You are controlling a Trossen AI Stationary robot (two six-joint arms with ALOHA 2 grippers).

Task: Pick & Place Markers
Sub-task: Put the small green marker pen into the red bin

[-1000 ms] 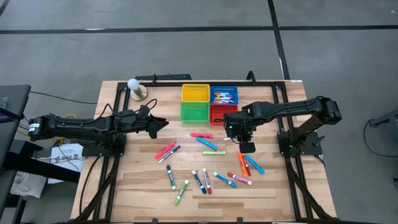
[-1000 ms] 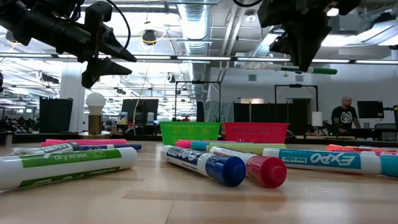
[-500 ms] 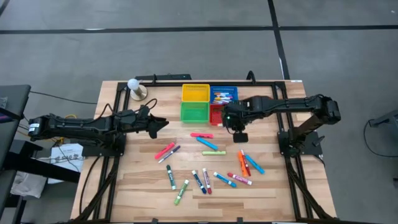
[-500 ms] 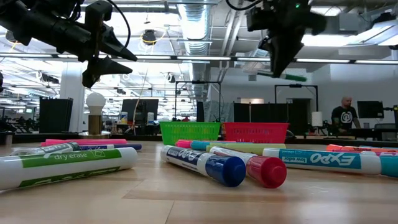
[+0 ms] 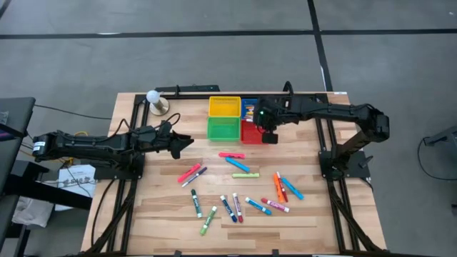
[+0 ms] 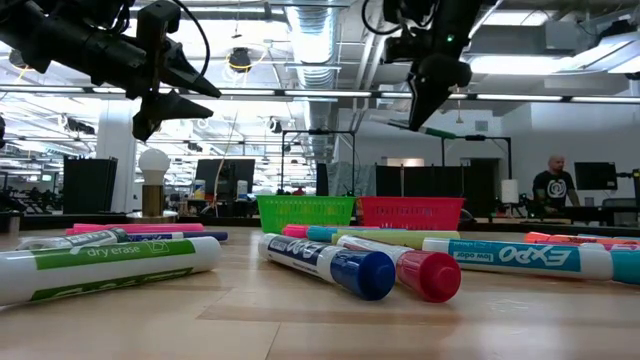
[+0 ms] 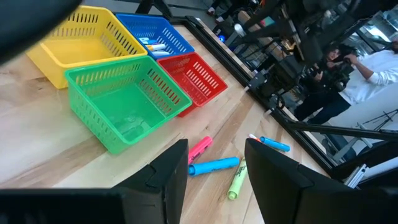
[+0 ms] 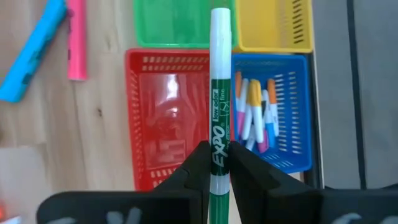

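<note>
Wooden bench [image 5: 157,214], four mesh baskets at its far edge: yellow basket [image 5: 224,106], blue basket [image 5: 251,105], green basket [image 5: 223,128], red basket [image 5: 250,133].
Right hand [image 5: 269,133]: raised over the red basket, fingers pinching a green-and-white marker [image 8: 219,99] whose white cap points toward the green basket.
Blue basket: holds several markers [image 8: 255,109].
Loose markers [image 5: 235,207]: scattered on the bench nearer the front, among them pink, blue, green and orange ones.
Left hand [image 5: 182,143]: hovers above the bench beside the green basket, fingers spread, holding nothing.
</note>
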